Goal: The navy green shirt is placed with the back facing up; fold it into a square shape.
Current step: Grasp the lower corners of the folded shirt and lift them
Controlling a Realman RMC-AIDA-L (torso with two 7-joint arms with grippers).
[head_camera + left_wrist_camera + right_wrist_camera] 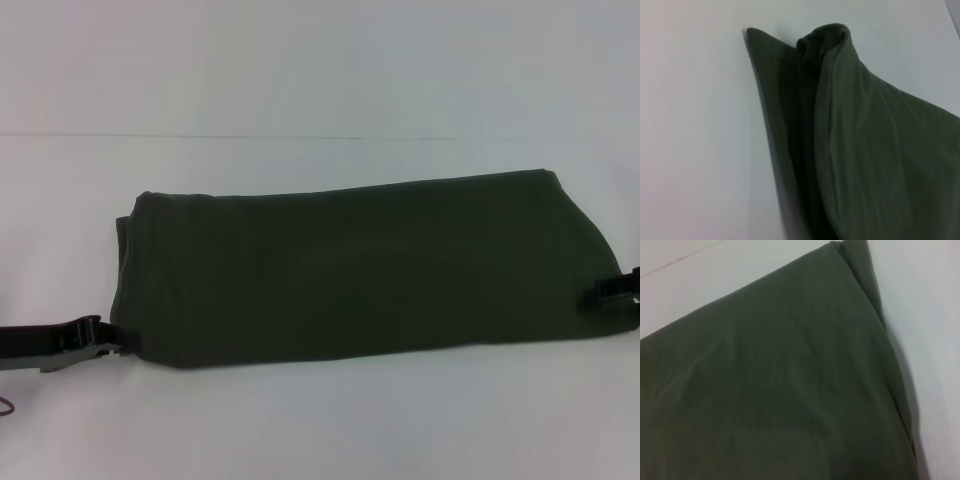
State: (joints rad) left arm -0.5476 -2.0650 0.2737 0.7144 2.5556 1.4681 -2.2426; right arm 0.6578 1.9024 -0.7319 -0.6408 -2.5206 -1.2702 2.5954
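Nearest the head camera, at the shirt's near-left corner, sits the left end effector point(118, 340), a black clamp on a dark arm coming in low from the left edge. Its tip meets the edge of the cloth at that corner; whether its fingers are pinched on the fabric or spread, I cannot tell.

From there the navy green shirt point(360, 265) stretches across the white surface point(320, 420). It is a plain dark olive-green garment of soft matte fabric, folded into a long band several layers thick, with a straight near edge and a far edge that rises slightly toward the right. On its left end a lower layer peeks out just beyond the upper one. In the left wrist view the shirt point(865, 160) shows stacked folds, with one corner bunched into a rounded peak standing above the surface point(695, 125). In the right wrist view the shirt point(780, 385) fills most of the picture, smooth, with layered edges at one corner.

At the shirt's right end, by the picture's edge, the black right end effector point(615, 288) touches the cloth; its finger state cannot be told either.
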